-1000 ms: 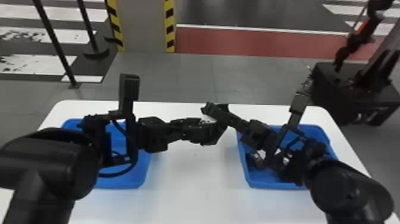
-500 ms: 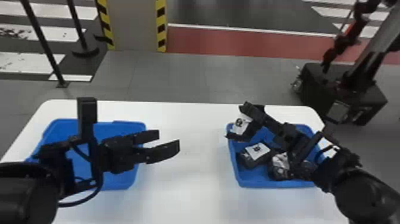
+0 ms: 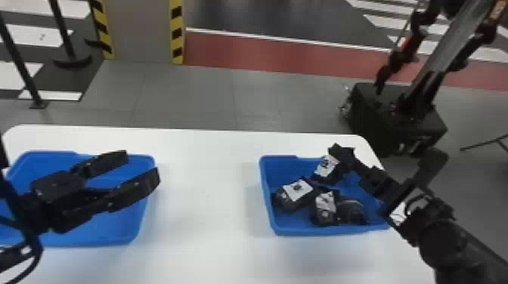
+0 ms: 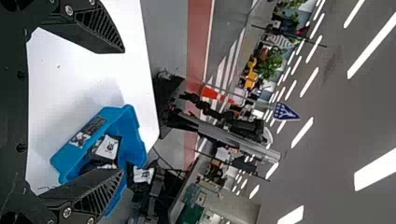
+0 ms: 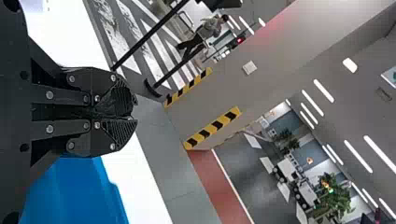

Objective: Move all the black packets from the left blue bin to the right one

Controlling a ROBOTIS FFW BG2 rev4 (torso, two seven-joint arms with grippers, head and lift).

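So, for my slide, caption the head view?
Right tool holding a packet at the right bin, other packets inside; left tool open.

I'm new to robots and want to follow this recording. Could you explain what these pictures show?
This is a two-armed robot; each arm ends in a two-fingered gripper. The head view looks forward and down from its head. Each wrist view comes from a camera on that arm's wrist, turned sideways. A white table carries a left blue bin and a right blue bin. The left gripper is open above the left one. Several black packets lie in the right one, and the right gripper holds another packet over it.
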